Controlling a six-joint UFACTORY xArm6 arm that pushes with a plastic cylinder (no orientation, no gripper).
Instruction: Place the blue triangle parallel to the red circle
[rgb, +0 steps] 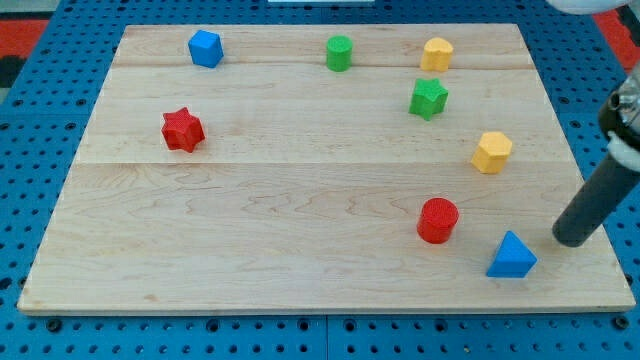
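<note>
Your blue triangle (511, 256) sits near the tabletop (250, 230) bottom-right corner, apex pointing to the view's top, just right of the red circle (437, 220). My tip (571, 240) stands just right of it; you have no claw here.

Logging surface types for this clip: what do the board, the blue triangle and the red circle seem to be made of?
The board looks like pale wood, matte: visible grain and plank seams. The blue triangle and red circle look like moulded or printed plastic: uniform saturated colour, faint surface ribbing, soft sheen; the exact kind is unclear. My tip, dark and matte, sits just to the triangle's right in the view.
</note>
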